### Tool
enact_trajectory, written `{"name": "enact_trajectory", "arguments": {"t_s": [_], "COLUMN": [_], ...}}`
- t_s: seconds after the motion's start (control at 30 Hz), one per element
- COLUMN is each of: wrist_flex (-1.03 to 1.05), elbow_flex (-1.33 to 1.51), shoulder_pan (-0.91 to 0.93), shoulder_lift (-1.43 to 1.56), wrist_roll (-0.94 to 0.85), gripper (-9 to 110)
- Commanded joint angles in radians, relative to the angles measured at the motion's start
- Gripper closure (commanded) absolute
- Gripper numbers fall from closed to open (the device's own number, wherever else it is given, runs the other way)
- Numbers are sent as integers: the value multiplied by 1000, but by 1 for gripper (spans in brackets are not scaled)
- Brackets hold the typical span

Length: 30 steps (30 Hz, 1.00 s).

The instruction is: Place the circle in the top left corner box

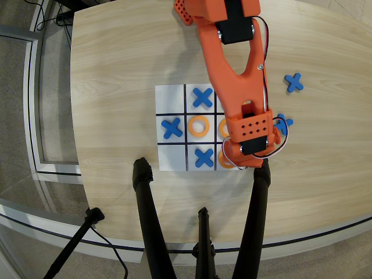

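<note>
Nearest the camera's foot, black tripod legs [148,221] frame the bench [116,58], and just past them the orange arm's gripper [244,164] hangs over the sheet's bottom right cell, covering most of a circle [224,160] — probably the one it is just setting down, though its jaws are hidden under the wrist, so their state cannot be told. Further up the grid [171,96], another orange ring [199,125] fills the middle cell among three blue crosses [202,97], while the top left corner box [170,97] lies bare.
</note>
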Motion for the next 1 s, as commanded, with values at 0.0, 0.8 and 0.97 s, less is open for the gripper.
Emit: {"name": "enact_trajectory", "arguments": {"t_s": [0.0, 0.8, 0.97], "wrist_flex": [6, 149, 209], "elbow_flex": [0, 571, 1009], "shoulder_pan": [-2, 72, 94], "shoulder_lift": [29, 959, 1471], "wrist_roll": [-3, -104, -198], "gripper": [97, 93, 93]}}
